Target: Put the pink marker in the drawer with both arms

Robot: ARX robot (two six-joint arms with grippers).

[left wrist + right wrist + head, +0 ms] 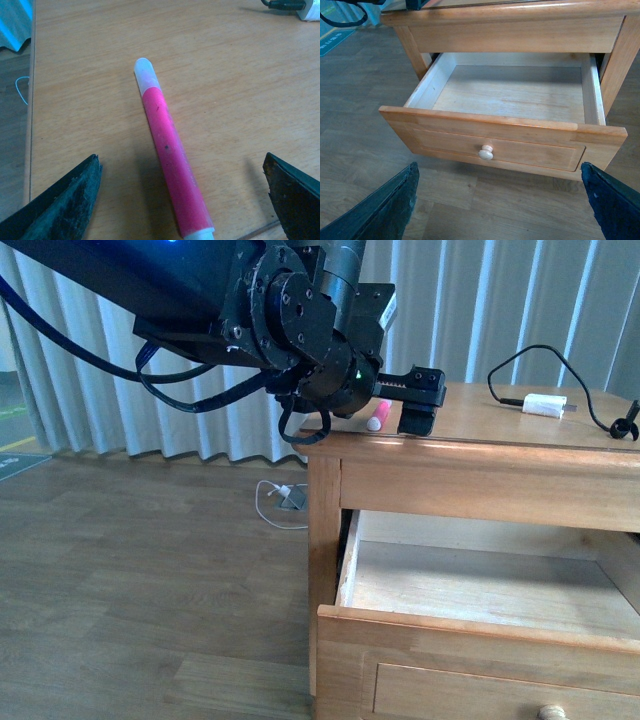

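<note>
Even, soft daylight; the pink marker (170, 160) casts a faint blurred shadow.

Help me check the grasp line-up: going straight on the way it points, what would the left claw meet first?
Probably the pink marker, lying flat on the tabletop, centred before the open left claw; depth is unclear, but nothing else intervenes.

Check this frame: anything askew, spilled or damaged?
Nothing is damaged or spilled. The drawer is pulled out and empty. The pink marker lies flat on the table, inside the open left gripper. The only stray item is a small plug and cable on the floor beside the table.
</note>
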